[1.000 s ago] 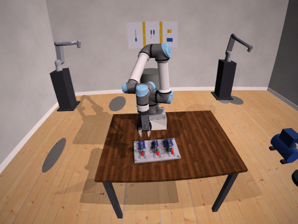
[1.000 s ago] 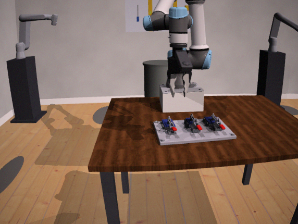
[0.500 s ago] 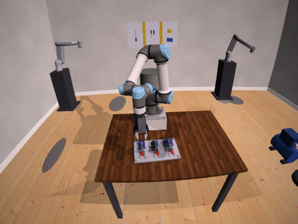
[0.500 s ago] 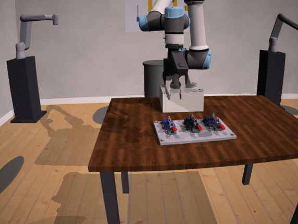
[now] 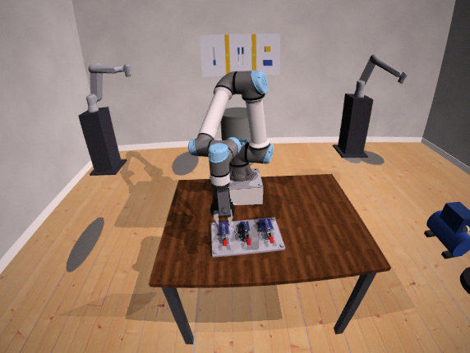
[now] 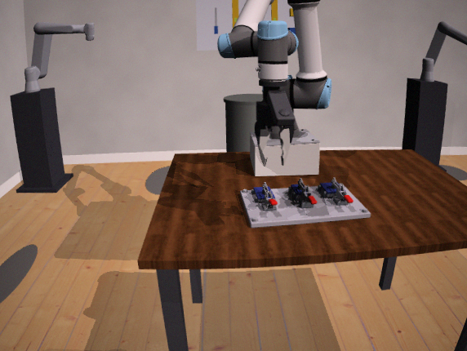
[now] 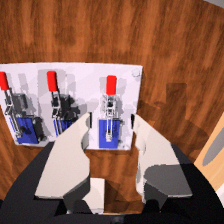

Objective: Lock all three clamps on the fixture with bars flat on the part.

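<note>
Wrist view: gripper (image 7: 111,125), partly parted and grasping nothing, hangs above the clamp (image 7: 109,117) at 12 o'clock; next, descend and push its red handle (image 7: 111,84).

You can't tell any clamp's lock state; the fixture (image 7: 75,70) runs off the wrist view's left edge.

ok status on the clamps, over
End effector part open, holding nothing, above the end clamp. All three red handles untouched on the fixture. Nothing seen in the way.
</note>
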Robot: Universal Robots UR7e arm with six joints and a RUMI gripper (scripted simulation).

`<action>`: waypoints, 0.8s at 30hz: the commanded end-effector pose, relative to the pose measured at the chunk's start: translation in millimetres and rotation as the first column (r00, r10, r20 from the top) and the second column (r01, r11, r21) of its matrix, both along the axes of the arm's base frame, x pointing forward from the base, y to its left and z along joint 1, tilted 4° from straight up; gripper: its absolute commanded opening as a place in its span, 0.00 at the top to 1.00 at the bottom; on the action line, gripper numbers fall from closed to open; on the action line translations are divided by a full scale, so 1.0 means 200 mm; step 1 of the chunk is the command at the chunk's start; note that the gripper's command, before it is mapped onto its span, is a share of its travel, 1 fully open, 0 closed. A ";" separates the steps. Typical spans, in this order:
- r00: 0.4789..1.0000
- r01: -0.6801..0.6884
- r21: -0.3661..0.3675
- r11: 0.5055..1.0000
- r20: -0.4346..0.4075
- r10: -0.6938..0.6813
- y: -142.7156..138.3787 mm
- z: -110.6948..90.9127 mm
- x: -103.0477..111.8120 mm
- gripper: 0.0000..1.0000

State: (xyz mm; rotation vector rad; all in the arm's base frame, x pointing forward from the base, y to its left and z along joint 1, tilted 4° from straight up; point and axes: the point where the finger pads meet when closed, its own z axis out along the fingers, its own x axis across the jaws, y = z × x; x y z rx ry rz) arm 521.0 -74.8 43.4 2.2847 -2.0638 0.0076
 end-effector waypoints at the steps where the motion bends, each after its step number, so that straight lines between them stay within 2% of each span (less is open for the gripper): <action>1: 1.000 0.000 -0.001 1.000 0.002 0.000 0.00 -0.01 0.00 0.72; 5: 1.000 0.000 -0.001 1.000 0.002 0.000 0.00 -0.01 0.00 0.72; 10: 1.000 0.000 -0.001 1.000 0.002 0.000 -0.01 -0.16 0.00 0.72; 22: 1.000 0.000 -0.001 1.000 0.002 0.000 -0.01 -0.16 0.00 0.72; 24: 1.000 0.000 -0.001 1.000 0.002 0.000 -0.01 -0.21 0.00 0.72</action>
